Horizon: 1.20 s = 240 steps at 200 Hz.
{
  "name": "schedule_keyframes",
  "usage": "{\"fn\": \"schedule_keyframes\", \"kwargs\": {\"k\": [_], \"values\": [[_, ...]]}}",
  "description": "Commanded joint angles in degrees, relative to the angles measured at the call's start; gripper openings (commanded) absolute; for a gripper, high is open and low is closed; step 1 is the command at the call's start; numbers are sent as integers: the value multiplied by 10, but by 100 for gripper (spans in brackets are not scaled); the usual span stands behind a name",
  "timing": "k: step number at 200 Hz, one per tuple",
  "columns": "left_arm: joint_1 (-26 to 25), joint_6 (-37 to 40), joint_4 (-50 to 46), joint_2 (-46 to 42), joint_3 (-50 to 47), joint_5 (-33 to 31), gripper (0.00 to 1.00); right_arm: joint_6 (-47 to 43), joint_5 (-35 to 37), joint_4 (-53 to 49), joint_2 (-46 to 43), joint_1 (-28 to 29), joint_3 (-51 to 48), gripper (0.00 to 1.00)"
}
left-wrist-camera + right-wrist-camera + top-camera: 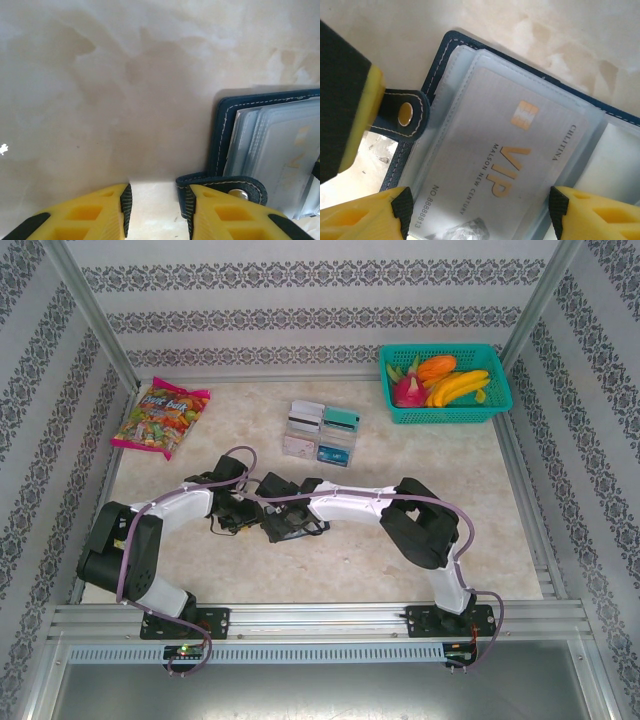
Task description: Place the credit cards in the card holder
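Navy card holder [439, 62] spread open on the marbled desk [400, 450], near its middle, under both hands. Inside a clear sleeve [465, 75], a silver credit card [515, 165] lettered VIP with a gold chip. Snap tab [407, 114] sticking out sideways, touched at its end by one yellow finger [365, 115] of the left hand [157, 200]; that hand's fingers partly apart, bare desk in the gap, nothing pinched. Right hand [477, 210] spread wide, fingertips either side of the sleeved card's near end. Farther back, four more credit cards [322, 432] in a tight cluster: white-grey, teal, blue. Right rear corner: teal basket [450, 415] of fruit; left rear: colourful sweets bag [160, 417].
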Motion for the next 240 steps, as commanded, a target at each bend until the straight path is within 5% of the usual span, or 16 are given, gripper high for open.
{"fn": "schedule_keyframes", "kwargs": {"k": [1, 60, 173, 240], "values": [[8, -6, 1, -4, -12, -9, 38, 8, 5, -5, 9, 5, 7, 74], [9, -6, 6, 0, -12, -3, 37, 16, -8, 1, 17, 4, 6, 80], [9, -2, 2, -5, -7, -4, 37, 11, 12, -3, 14, -1, -1, 64], [10, -3, 6, -2, -2, 4, 37, 1, 45, -6, -3, 4, -1, 72]]}}
